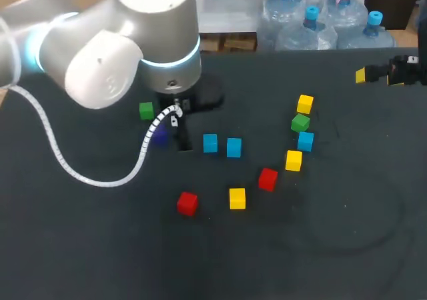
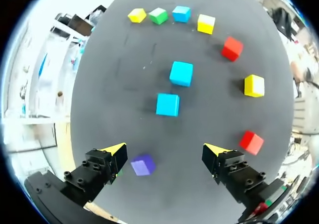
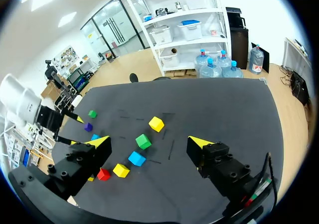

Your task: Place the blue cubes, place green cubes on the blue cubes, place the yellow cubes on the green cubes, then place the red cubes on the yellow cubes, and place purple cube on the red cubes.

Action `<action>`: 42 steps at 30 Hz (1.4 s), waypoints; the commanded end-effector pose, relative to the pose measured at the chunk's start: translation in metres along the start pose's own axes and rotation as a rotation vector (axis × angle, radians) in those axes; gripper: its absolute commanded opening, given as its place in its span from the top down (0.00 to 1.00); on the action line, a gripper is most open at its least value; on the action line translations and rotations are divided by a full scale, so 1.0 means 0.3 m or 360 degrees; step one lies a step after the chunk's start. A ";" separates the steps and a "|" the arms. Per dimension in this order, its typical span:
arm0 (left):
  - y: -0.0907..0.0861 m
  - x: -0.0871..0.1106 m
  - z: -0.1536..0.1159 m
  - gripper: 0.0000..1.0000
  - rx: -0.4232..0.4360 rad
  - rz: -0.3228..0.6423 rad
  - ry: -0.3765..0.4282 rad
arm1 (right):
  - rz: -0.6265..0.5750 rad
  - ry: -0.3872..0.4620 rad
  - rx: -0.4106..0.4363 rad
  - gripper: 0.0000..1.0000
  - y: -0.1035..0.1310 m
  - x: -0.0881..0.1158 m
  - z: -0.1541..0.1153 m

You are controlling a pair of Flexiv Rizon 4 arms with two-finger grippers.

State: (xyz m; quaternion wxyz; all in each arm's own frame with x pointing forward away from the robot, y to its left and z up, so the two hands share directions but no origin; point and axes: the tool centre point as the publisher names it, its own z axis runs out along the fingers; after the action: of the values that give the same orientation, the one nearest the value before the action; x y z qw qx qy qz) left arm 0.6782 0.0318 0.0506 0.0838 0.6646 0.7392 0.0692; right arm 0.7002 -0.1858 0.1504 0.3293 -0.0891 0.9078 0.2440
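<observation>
Seen from my left wrist, the left gripper (image 2: 165, 152) hangs open over the table. A purple cube (image 2: 143, 165) lies between its fingers, nearer one of them and untouched. Just ahead are two blue cubes (image 2: 167, 104) (image 2: 181, 73). A third blue cube (image 1: 305, 141) sits at the right between a green cube (image 1: 300, 122) and a yellow cube (image 1: 293, 160). Another green cube (image 1: 146, 111) is beside my left arm (image 1: 167, 53). Two red cubes (image 1: 267, 179) (image 1: 187, 203) and a yellow cube (image 1: 237, 198) lie nearer the front. My right gripper (image 1: 380, 73) is open at the far right, holding nothing.
Another yellow cube (image 1: 305, 104) sits behind the right green cube. A white coiled cable (image 1: 143, 155) hangs from my left arm and partly covers the purple cube (image 1: 159, 135) in the head view. The dark tabletop (image 1: 347, 220) stretches bare at the front right.
</observation>
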 end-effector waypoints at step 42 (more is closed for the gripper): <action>0.018 -0.147 0.181 0.09 0.0251 0.0029 0.0138 | 0.0001 -0.0001 0.0005 0.00 0.002 0.001 0.000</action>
State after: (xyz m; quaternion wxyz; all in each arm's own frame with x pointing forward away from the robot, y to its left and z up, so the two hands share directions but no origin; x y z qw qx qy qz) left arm 0.6961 -0.0105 0.0036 0.0018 0.6709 0.7403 0.0432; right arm 0.7002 -0.1858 0.1504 0.3293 -0.0891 0.9078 0.2440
